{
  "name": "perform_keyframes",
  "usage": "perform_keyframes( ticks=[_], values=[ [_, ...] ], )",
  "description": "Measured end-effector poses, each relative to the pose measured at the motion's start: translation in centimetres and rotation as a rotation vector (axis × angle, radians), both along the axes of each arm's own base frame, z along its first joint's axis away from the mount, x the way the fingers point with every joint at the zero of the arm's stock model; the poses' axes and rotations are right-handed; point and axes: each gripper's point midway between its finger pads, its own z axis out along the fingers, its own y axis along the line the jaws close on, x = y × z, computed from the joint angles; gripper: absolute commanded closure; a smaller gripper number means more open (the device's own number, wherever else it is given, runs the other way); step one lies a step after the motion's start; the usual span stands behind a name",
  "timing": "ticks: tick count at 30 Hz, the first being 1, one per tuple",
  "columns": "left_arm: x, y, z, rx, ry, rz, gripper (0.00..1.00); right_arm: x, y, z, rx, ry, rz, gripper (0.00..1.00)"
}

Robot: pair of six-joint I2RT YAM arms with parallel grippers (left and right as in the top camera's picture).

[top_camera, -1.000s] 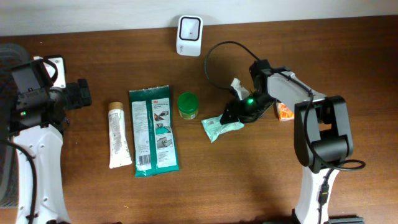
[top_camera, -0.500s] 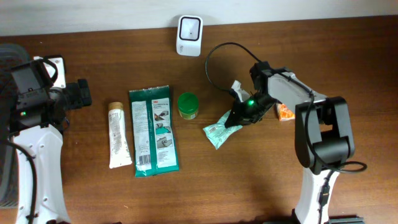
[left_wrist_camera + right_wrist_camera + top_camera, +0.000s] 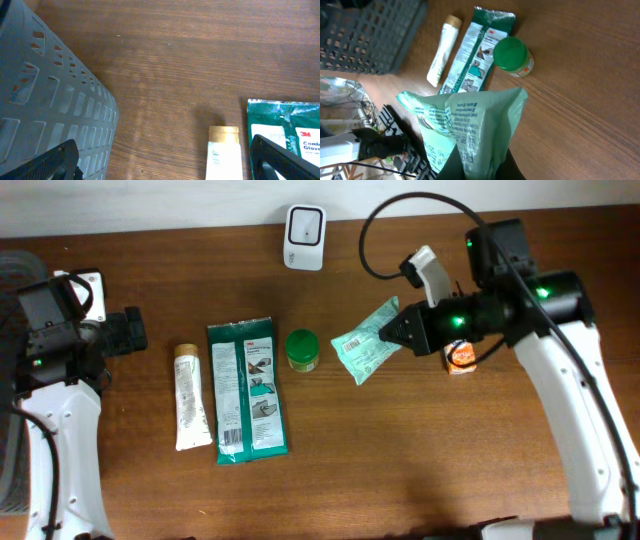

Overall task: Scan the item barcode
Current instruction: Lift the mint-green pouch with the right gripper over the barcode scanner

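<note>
A light green packet (image 3: 365, 350) with printed text hangs tilted above the table, and my right gripper (image 3: 400, 332) is shut on its right end. In the right wrist view the packet (image 3: 470, 120) fills the lower middle, pinched between the dark fingers of the right gripper (image 3: 482, 162). A white scanner (image 3: 304, 224) stands at the table's back edge, up and left of the packet. My left gripper (image 3: 130, 330) is at the far left, open and holding nothing. Its wrist view shows the left gripper (image 3: 165, 160) above bare wood.
On the table lie a white tube (image 3: 190, 397), a dark green flat pack (image 3: 247, 390), a green-lidded jar (image 3: 302, 349) and a small orange box (image 3: 459, 358). A grey slotted basket (image 3: 40, 100) stands by the left arm. A black cable (image 3: 375, 240) loops behind the right arm.
The right gripper closed on the green packet and lifted it off the table, moving up and to the right. The left arm has not moved.
</note>
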Motion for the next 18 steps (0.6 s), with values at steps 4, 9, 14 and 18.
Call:
perform_keyframes(
  ticks=[4, 9, 14, 18],
  values=[
    [0.0, 0.0, 0.0, 0.0, 0.0, 0.0, 0.01, -1.3, -0.1, 2.1, 0.021, -0.045, -0.019, 0.96],
    [0.0, 0.0, 0.0, 0.0, 0.0, 0.0, 0.01, -0.4, 0.4, 2.4, -0.009, -0.06, -0.083, 0.96],
    [0.0, 0.0, 0.0, 0.0, 0.001, 0.0, 0.01, 3.3, 2.3, 5.5, -0.14, -0.159, -0.169, 0.96],
    [-0.1, 0.0, -0.1, -0.001, 0.004, 0.0, 0.01, 10.4, 4.4, 7.2, -0.261, -0.338, -0.235, 0.96]
  ],
)
